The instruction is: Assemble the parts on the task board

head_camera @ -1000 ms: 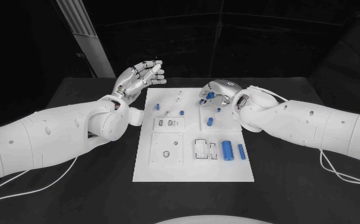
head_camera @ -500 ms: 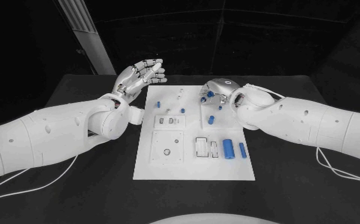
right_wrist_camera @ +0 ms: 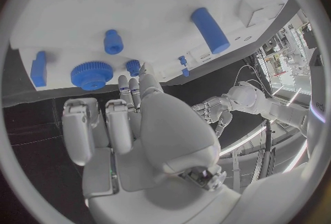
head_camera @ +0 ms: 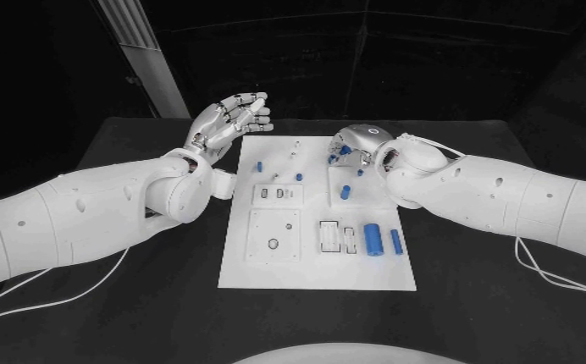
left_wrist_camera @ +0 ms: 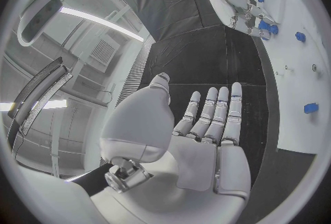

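The white task board [head_camera: 315, 269] lies in the middle of the black table. My right hand [head_camera: 356, 145] hovers low over its far right part, thumb and fingertips [right_wrist_camera: 129, 84] closed round a small blue part [right_wrist_camera: 133, 66] at the board's surface. A blue gear [right_wrist_camera: 91, 75] and a blue peg [right_wrist_camera: 113, 42] stand right beside it. In the left wrist view the right hand [left_wrist_camera: 244, 8] shows the same blue part [left_wrist_camera: 266, 26] at its fingertips. My left hand [head_camera: 229, 122] is raised beyond the board's far left corner, fingers spread and holding nothing.
Two blue cylinders [head_camera: 373, 239] [head_camera: 395, 242] lie at the board's right side, beside a recessed slot [head_camera: 328, 236]. Small blue parts [head_camera: 345, 193] [head_camera: 259, 165] [head_camera: 298, 178] sit mid-board. A pale pillar [head_camera: 129, 34] rises at the far left behind the table.
The camera has shifted slightly. Both hands stay almost where they were; the right hand keeps its fingers at the small blue part.
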### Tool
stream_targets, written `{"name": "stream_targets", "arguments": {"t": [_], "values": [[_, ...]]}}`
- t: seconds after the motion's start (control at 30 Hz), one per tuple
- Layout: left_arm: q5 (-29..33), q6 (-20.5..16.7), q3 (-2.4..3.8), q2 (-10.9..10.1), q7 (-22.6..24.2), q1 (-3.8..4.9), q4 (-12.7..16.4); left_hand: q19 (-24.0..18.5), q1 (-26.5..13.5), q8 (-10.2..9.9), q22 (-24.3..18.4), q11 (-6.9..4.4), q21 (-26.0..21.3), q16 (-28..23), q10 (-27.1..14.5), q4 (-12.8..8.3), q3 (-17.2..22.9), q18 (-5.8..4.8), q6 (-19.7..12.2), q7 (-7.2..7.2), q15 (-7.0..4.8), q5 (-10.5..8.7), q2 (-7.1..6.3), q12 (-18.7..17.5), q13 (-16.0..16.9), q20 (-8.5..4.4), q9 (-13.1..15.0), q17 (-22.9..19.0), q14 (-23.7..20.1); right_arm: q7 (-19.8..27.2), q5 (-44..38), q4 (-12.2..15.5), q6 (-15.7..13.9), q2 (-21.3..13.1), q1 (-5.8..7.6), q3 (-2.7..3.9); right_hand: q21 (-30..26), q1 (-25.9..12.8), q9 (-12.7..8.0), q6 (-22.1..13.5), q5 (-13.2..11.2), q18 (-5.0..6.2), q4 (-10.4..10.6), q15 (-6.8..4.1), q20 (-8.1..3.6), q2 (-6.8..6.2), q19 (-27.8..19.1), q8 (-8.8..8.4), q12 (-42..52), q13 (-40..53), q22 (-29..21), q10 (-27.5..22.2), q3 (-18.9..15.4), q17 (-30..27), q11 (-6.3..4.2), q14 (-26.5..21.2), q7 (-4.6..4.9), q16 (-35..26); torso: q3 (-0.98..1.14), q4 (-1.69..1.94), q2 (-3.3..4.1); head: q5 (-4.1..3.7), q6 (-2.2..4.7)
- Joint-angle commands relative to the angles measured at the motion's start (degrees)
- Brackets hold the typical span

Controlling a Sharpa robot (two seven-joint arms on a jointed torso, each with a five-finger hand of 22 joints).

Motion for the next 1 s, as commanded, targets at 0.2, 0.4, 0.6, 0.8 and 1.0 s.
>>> {"name": "stream_targets", "arguments": {"t": [0.2, 0.4, 0.6, 0.8, 1.0], "values": [[-0.4, 0.6, 0.04, 0.0, 12.1, 0.12, 0.0, -0.5, 0.0, -0.4, -0.1, 0.02, -0.2, -0.3, -0.6, 0.1, 0.0, 0.17, -0.4, 8.46, 0.16, 0.02, 0.60, -0.3, 0.0, -0.02, -0.1, -0.1, -0.5, -2.1, -0.7, -0.6, 1.3, 0.4, 0.13, 0.06, 0.2, 0.8, 0.1, 0.8, -0.3, -0.42, 0.5, -0.46, -0.43, 0.76, 5.9, -0.55, -0.5, 0.1, 15.1, 0.8, 0.6, 4.6, -0.15, 4.1, -0.25, 0.2, -0.01, -0.05, 0.00, 0.02, -0.29], [-0.4, 0.5, 0.04, 0.1, 11.9, 0.12, -0.2, -0.7, 0.2, -0.4, -0.1, 0.03, -0.2, -0.4, -0.7, 0.1, 0.1, 0.12, -0.4, 8.47, 0.21, 0.04, 0.80, -0.4, 0.0, -0.02, -0.2, -0.1, -0.7, -2.2, -0.7, -0.9, 2.6, 0.8, 0.13, 0.06, 0.2, 1.0, 0.1, 1.6, -0.3, -0.42, 1.3, -0.70, -0.51, 1.15, 5.9, -0.97, -0.7, 0.1, 15.1, 2.5, 0.6, 4.4, -0.44, 4.1, -0.52, 0.2, -0.07, 0.04, 0.01, 0.09, -0.23], [-0.4, 0.3, 0.04, 0.0, 11.9, 0.12, -0.3, -0.8, 0.3, -0.5, -0.1, 0.05, -0.3, -0.5, -0.7, 0.1, 0.1, 0.09, -0.4, 8.47, 0.23, 0.04, 0.95, -0.4, 0.0, -0.02, -0.2, -0.1, -0.8, -2.1, -0.7, -1.3, 3.7, 1.4, 0.12, 0.06, 0.2, 1.1, 0.1, 2.1, -0.3, -0.42, 2.1, -0.84, -0.66, 1.10, 5.9, -1.49, -1.2, 0.0, 15.1, 4.0, 0.3, 4.3, -0.57, 4.1, -0.61, 0.1, -0.02, -0.03, 0.03, -0.14, -0.65], [-0.4, 0.0, 0.04, 0.0, 12.1, 0.12, -0.4, -0.8, 0.4, -0.3, -0.2, 0.05, -0.3, -0.5, -0.7, 0.1, 0.1, 0.08, -0.4, 8.47, 0.24, 0.05, 1.00, -0.4, 0.0, -0.02, -0.2, -0.1, -0.8, -2.1, -0.7, -2.1, 4.3, 2.2, 0.12, 0.06, 0.2, 1.3, 0.1, 2.4, -0.3, -0.42, 2.4, -0.89, -0.73, 0.98, 5.9, -1.78, -1.6, 0.0, 15.1, 4.6, 0.1, 4.2, -0.62, 4.1, -0.60, 0.1, 0.01, -0.12, -0.01, -0.24, -0.81], [-0.4, 0.0, 0.04, 0.1, 12.0, 0.12, -0.5, -0.8, 0.4, -0.3, -0.2, 0.05, -0.3, -0.5, -0.7, 0.1, 0.1, 0.08, -0.3, 8.47, 0.24, 0.05, 1.02, -0.4, 0.0, -0.02, -0.2, -0.1, -0.8, -2.1, -0.7, -2.4, 4.8, 2.7, 0.11, 0.06, 0.2, 1.8, 0.2, 3.0, -0.3, -0.42, 2.9, -1.01, -0.82, 1.27, 5.9, -1.97, -2.0, 0.0, 15.1, 5.7, 0.2, 4.2, -0.80, 4.1, -0.72, 0.1, -0.01, -0.10, 0.02, -0.30, -1.02]]}}
